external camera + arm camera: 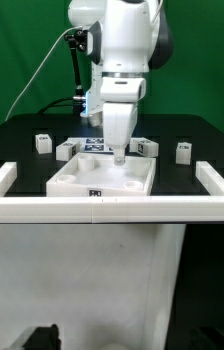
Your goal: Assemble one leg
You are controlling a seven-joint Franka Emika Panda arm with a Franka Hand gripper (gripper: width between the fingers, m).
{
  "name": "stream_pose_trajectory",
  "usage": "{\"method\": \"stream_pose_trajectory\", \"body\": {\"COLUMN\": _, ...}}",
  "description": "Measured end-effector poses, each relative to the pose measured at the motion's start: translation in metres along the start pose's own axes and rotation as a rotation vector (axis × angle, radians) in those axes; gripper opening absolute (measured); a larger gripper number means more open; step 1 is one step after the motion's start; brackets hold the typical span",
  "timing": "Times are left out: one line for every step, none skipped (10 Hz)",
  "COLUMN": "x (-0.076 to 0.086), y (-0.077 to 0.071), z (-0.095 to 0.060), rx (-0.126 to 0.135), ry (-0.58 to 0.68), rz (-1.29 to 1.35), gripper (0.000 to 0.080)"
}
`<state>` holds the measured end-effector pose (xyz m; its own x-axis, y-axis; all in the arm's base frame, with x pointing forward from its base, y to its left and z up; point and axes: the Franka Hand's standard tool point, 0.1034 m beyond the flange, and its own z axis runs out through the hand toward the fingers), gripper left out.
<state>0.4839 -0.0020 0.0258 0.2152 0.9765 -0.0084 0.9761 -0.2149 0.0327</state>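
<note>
My gripper (120,155) points straight down over the back part of the large white tray-like piece (100,178), its tips at or just above the tray's surface. Four small white legs with tags stand on the black table: one (42,142) and a second (66,149) on the exterior view's left, a third (146,147) just beside the gripper, and a fourth (183,150) on the right. The wrist view shows the tray's white surface (90,280) close up. One dark finger (42,337) and a pale rounded blur beside it also show there. The other finger shows faintly at the bottom right.
The marker board (97,146) lies behind the tray, between the legs. White border rails lie at the exterior view's left (8,175) and right (212,178). A pale cable runs up the arm.
</note>
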Motion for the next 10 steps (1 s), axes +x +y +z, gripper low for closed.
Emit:
{"method": "stream_pose_trajectory", "body": {"x": -0.002, "y": -0.002, "z": 0.004, "rx": 0.008, "ry": 0.0, "rz": 0.004, "gripper": 0.065}}
{"method": "stream_pose_trajectory", "body": {"x": -0.001, "y": -0.005, "z": 0.008, "rx": 0.015, "ry": 0.0, "rz": 0.006, "gripper": 0.065}}
{"method": "stream_pose_trajectory", "body": {"x": 0.002, "y": -0.007, "z": 0.01, "rx": 0.019, "ry": 0.001, "rz": 0.004, "gripper": 0.065}}
{"method": "stream_pose_trajectory", "body": {"x": 0.005, "y": -0.008, "z": 0.013, "rx": 0.023, "ry": 0.001, "rz": 0.0, "gripper": 0.065}}
{"method": "stream_pose_trajectory", "body": {"x": 0.006, "y": -0.01, "z": 0.015, "rx": 0.028, "ry": 0.001, "rz": -0.002, "gripper": 0.065}}
{"method": "stream_pose_trajectory", "body": {"x": 0.005, "y": -0.01, "z": 0.015, "rx": 0.028, "ry": 0.001, "rz": -0.002, "gripper": 0.0552}}
{"method": "stream_pose_trajectory", "body": {"x": 0.005, "y": -0.01, "z": 0.015, "rx": 0.028, "ry": 0.001, "rz": -0.002, "gripper": 0.0418}}
{"method": "stream_pose_trajectory", "body": {"x": 0.005, "y": -0.01, "z": 0.015, "rx": 0.028, "ry": 0.001, "rz": -0.002, "gripper": 0.0418}}
{"method": "stream_pose_trajectory", "body": {"x": 0.005, "y": -0.01, "z": 0.015, "rx": 0.029, "ry": 0.001, "rz": -0.002, "gripper": 0.0247}}
{"method": "stream_pose_trajectory", "body": {"x": 0.005, "y": -0.01, "z": 0.015, "rx": 0.029, "ry": 0.001, "rz": -0.002, "gripper": 0.0075}}
